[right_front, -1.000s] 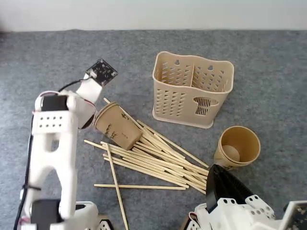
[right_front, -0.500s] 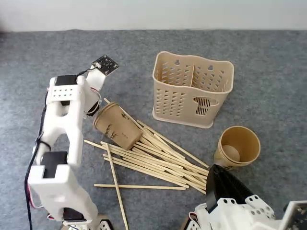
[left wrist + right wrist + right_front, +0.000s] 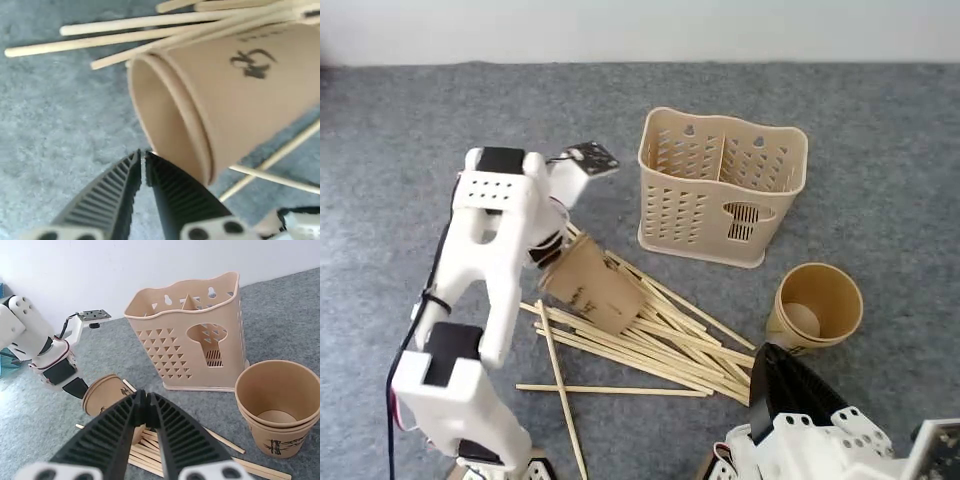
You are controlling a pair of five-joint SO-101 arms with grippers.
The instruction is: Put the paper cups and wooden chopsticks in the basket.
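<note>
Looking down from the high view, we find a tan paper cup (image 3: 595,285) lying on its side left of centre, across a fan of pale wooden chopsticks (image 3: 665,340). The left gripper (image 3: 550,260) sits at its mouth. The beige slotted plastic basket (image 3: 680,210) stands at upper right, and an upright paper cup (image 3: 815,300) at lower right, near the right gripper (image 3: 767,360).

In the left wrist view, the left gripper (image 3: 144,160) has its fingers pressed together with nothing between them, tips touching the tan paper cup (image 3: 225,95) at its rim.

In the right wrist view, the right gripper (image 3: 146,402) is likewise closed on nothing, clear of the basket (image 3: 185,355).

We judge that closed fingers can only push, so the cup may roll and scatter the chopsticks.
</note>
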